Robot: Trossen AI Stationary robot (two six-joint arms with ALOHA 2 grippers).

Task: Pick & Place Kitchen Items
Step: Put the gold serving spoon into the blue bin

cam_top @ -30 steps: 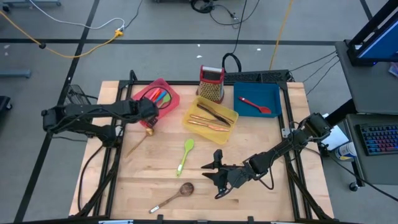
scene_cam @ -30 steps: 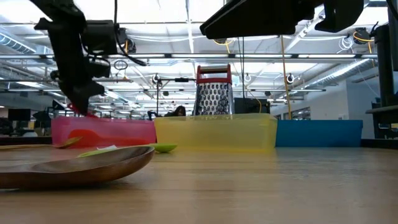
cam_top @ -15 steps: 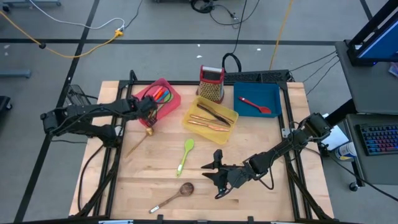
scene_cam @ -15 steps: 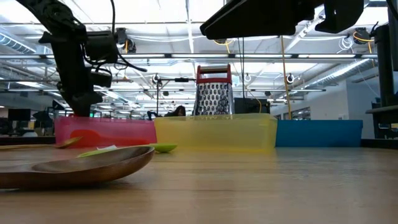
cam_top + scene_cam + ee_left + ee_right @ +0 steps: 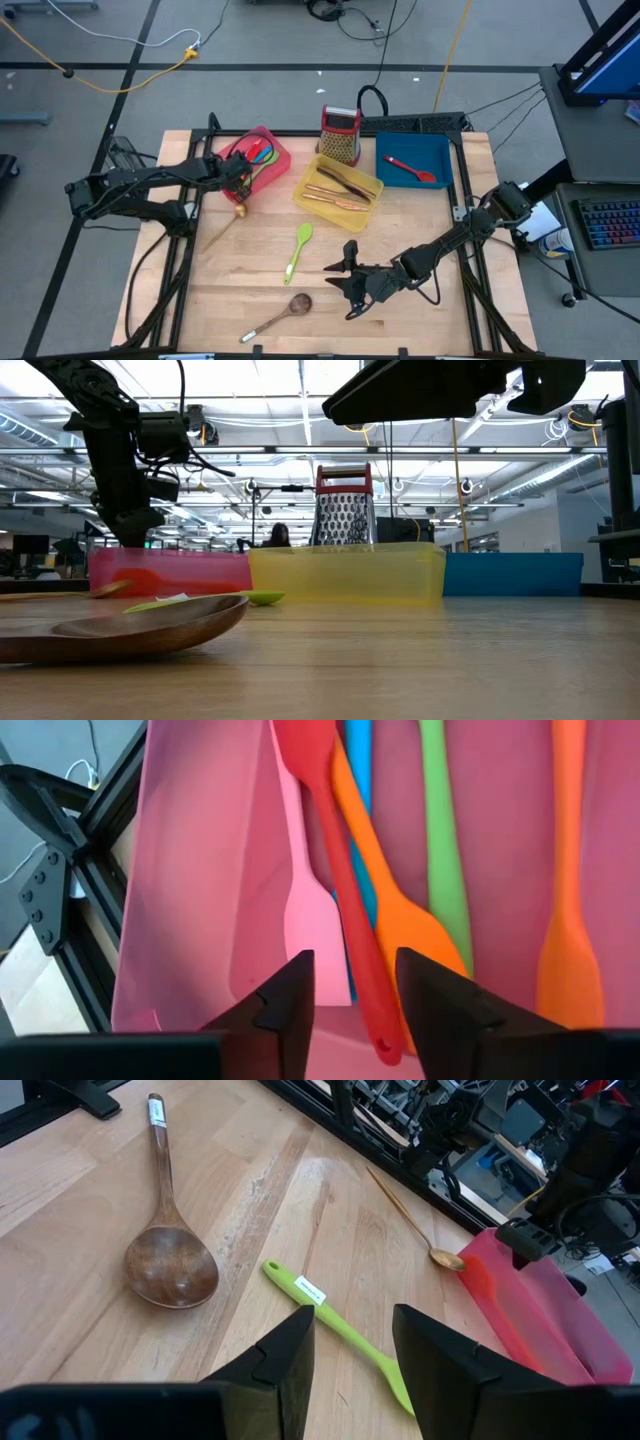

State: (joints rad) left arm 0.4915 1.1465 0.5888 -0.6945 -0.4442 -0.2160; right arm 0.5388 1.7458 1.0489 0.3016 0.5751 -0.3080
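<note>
My left gripper (image 5: 355,958) hangs open over the near end of the pink tray (image 5: 190,870), at the table's far left (image 5: 243,172). A red spatula (image 5: 335,870) lies in the tray between and below its fingers, untouched, among pink (image 5: 305,910), orange (image 5: 400,910), green (image 5: 440,840) and blue (image 5: 360,750) utensils. My right gripper (image 5: 352,1315) waits open above the table's near middle (image 5: 345,278). On the bare table lie a green spatula (image 5: 298,250), a wooden spoon (image 5: 285,312) and a copper spoon (image 5: 225,228).
A yellow tray (image 5: 340,188) with copper cutlery and a black knife sits at the far middle. A blue tray (image 5: 440,150) holding a red utensil stands to its right. A red-topped box grater (image 5: 340,132) stands behind the yellow tray.
My left gripper has gone down a little toward the pink tray. The red spatula that showed under its fingers in the low view now lies in the tray with the others.
</note>
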